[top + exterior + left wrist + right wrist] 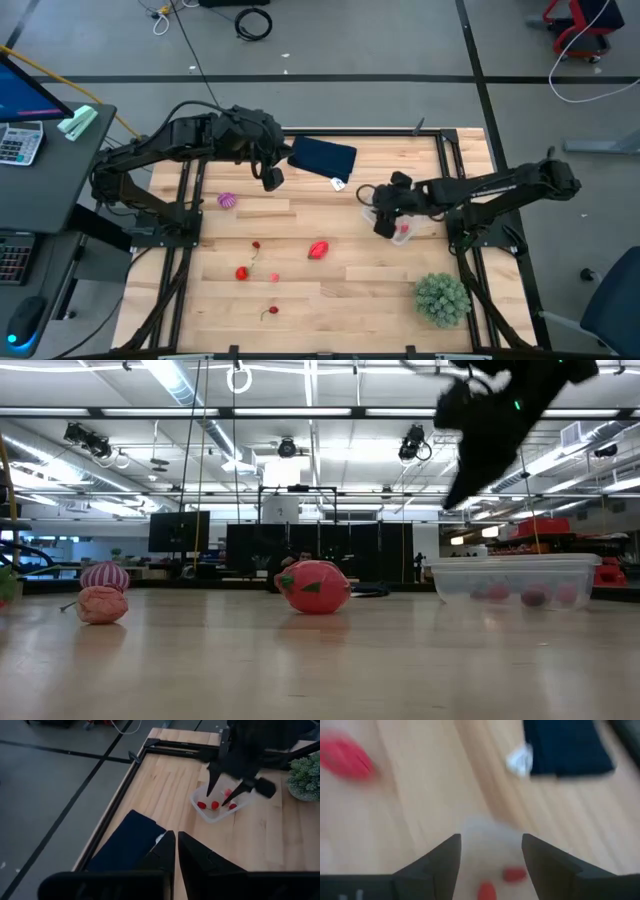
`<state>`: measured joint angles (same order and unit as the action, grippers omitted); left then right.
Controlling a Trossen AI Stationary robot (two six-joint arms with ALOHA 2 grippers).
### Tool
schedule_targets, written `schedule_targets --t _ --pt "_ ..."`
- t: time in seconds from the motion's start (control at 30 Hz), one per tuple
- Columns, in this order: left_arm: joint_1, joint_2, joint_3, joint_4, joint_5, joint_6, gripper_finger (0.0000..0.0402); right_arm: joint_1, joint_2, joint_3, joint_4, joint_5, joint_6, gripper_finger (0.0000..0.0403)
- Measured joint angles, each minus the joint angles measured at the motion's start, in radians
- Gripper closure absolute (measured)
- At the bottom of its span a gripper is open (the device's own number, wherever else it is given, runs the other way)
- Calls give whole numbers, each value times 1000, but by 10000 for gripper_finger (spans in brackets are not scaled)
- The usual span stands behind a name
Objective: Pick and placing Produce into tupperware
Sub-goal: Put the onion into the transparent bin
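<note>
The clear tupperware [402, 234] sits on the table's right half with several red pieces inside [215, 805]. My right gripper [384, 218] hovers open just above it, its fingers [490, 851] spread over the container's left end and holding nothing. Loose produce lies on the boards to the left: a large red piece [318, 249], a smaller red one [242, 272], a purple-pink one [227, 200] and a few tiny pieces. My left gripper [272, 178] is shut and raised above the navy cloth's [323, 157] left end.
A bushy green plant [441, 298] stands near the table's near right corner. The navy cloth with a white tag [519, 759] lies at the far edge. Dark frame rails run along the table's sides. Bare boards stretch between the loose produce and the container.
</note>
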<state>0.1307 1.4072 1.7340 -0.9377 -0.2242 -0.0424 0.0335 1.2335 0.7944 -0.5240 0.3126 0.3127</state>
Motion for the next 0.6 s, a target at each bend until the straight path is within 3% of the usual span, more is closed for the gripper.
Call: schedule_targets --t 0.13,0.3,0.37,0.47,0.53,0.6 --pt "-46 -2 -35 -16 -1 -7 376 13 -29 82 12 1 0 191" --pt "-153 -1 -175 -1 -49 -103 382 46 -31 84 76 1 27 201" --pt "-206 0 -253 16 -159 -175 385 59 -18 83 76 1 35 204" --pt "-282 1 -364 -25 -404 -300 392 76 -2 82 77 0 33 207" --pt "-325 -7 -419 -127 -528 -423 394 77 -1 82 78 5 34 209" --pt "-360 -17 -453 -250 -589 -582 394 77 -3 82 79 14 35 210"
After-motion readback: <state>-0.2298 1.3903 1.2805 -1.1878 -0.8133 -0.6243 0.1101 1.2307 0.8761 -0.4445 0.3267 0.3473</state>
